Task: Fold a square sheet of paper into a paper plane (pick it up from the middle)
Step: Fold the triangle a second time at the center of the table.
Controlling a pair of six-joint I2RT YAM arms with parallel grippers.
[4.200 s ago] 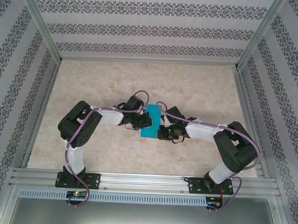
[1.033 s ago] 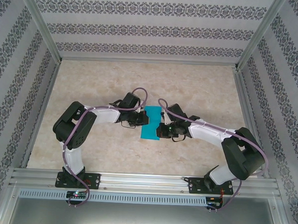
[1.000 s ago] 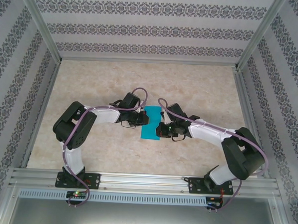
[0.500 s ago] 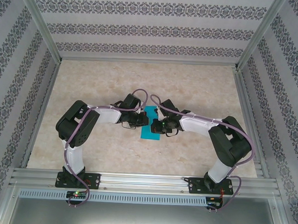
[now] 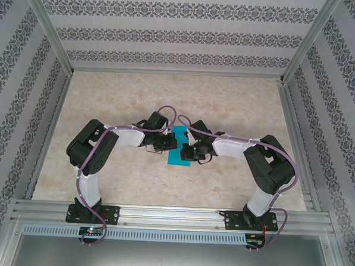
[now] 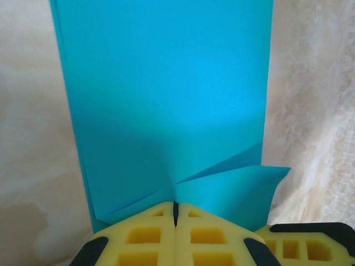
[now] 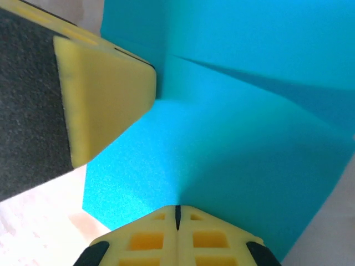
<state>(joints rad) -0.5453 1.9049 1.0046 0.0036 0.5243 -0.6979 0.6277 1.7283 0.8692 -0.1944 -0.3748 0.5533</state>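
The square sheet of paper (image 5: pixel 177 160) is teal and lies folded into a narrow upright strip at the table's middle. My left gripper (image 5: pixel 170 144) is shut, its tips pressing down on the strip's left side. My right gripper (image 5: pixel 186 150) is shut too and rests on the strip's right side, close to the left one. In the left wrist view the shut tips (image 6: pixel 175 208) meet the paper (image 6: pixel 166 100) where two creases converge, and a small flap (image 6: pixel 233 188) lifts at the right. In the right wrist view the shut tips (image 7: pixel 177 211) touch the paper (image 7: pixel 249 111), with a left finger (image 7: pixel 105 94) beside them. A paper plane is out of view.
The marble-patterned table (image 5: pixel 238 106) is fenced by aluminium rails and patterned walls (image 5: pixel 13 88). Both arms bend inward, with the left elbow (image 5: pixel 92 145) and the right elbow (image 5: pixel 271 165) out at the sides. A metal rail (image 5: pixel 173 217) runs along the near edge.
The right arm has swung left, bringing its shut gripper further onto the paper and close to the left gripper; its elbow has drawn inward. The left arm has barely shifted.
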